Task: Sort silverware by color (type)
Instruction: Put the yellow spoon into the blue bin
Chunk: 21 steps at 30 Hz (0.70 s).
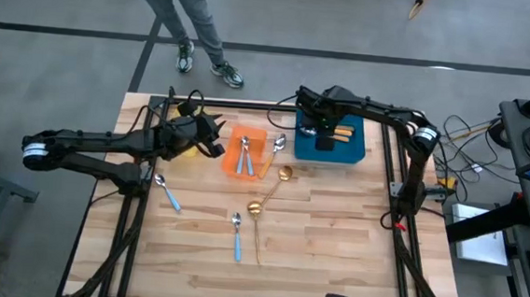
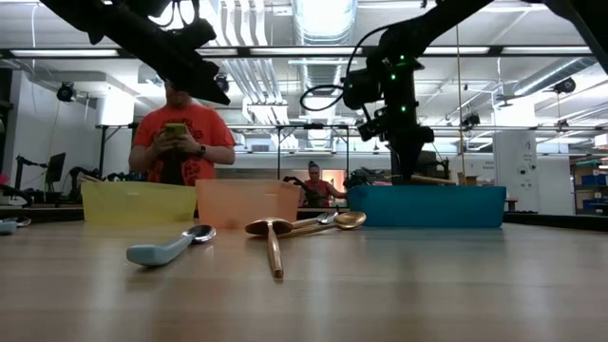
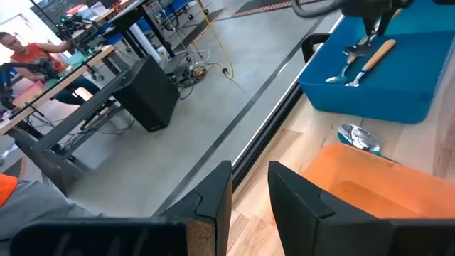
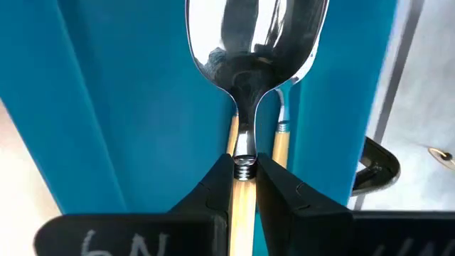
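Observation:
My right gripper (image 4: 245, 174) points down into the blue bin (image 1: 353, 155), shut on an orange-handled spoon (image 4: 250, 43); two other orange-handled pieces lie beside it in the bin. My left gripper (image 3: 250, 188) is open and empty, hovering over the orange bin's far left corner (image 1: 233, 132). Two blue-handled spoons (image 1: 244, 156) lie in the orange bin. A spoon's silver bowl (image 1: 278, 144) shows at that bin's right side. On the bare table lie two blue-handled spoons (image 1: 166, 194) (image 1: 236, 235) and two gold ones (image 1: 258, 221) (image 1: 279, 179). My right gripper pinches the orange-handled spoon between its two fingers at the neck (image 4: 244, 162), where the handle meets the silver bowl. The fingers come from above and lie along the spoon, with the bowl pointing on past the fingertips. Whether the bowl rests on the bin floor, I cannot tell.
Three bins stand in a row at the far edge: yellow (image 2: 133, 204), orange (image 2: 249, 201), blue (image 2: 427, 207). A person (image 2: 180, 138) stands beyond the far edge, holding a phone. The table's near half (image 1: 332, 256) holds only the loose spoons.

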Each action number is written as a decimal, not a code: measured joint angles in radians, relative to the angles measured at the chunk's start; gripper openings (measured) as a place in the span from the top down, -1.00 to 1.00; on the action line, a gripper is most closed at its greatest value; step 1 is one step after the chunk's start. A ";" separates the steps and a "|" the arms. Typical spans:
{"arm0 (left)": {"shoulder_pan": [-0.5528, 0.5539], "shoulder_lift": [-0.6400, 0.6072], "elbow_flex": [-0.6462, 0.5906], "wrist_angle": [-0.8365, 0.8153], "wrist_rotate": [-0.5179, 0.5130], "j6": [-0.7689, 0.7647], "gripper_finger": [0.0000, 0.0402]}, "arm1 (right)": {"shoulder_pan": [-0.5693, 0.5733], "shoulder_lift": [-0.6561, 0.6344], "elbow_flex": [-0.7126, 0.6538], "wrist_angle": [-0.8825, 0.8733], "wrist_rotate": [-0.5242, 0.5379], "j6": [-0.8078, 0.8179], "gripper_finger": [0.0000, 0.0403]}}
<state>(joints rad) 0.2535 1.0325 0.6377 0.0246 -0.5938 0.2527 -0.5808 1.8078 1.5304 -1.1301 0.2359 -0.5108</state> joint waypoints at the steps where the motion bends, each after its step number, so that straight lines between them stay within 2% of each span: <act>1: 0.000 0.000 0.000 0.000 0.000 0.000 0.63 | 0.000 0.006 0.000 -0.002 0.000 -0.005 0.86; 7: 0.000 0.000 0.000 0.000 0.000 0.000 0.63 | 0.000 0.040 0.001 -0.026 -0.005 -0.024 0.86; 12: 0.000 0.000 -0.001 -0.001 0.000 0.000 0.63 | 0.000 0.068 0.001 -0.031 -0.056 -0.015 0.86; 21: 0.000 0.000 -0.006 -0.006 0.000 0.000 0.63 | 0.000 0.102 0.001 -0.041 -0.061 -0.025 0.86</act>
<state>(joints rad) 0.2535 1.0325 0.6319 0.0186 -0.5934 0.2531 -0.5808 1.9103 1.5314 -1.1713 0.1751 -0.5354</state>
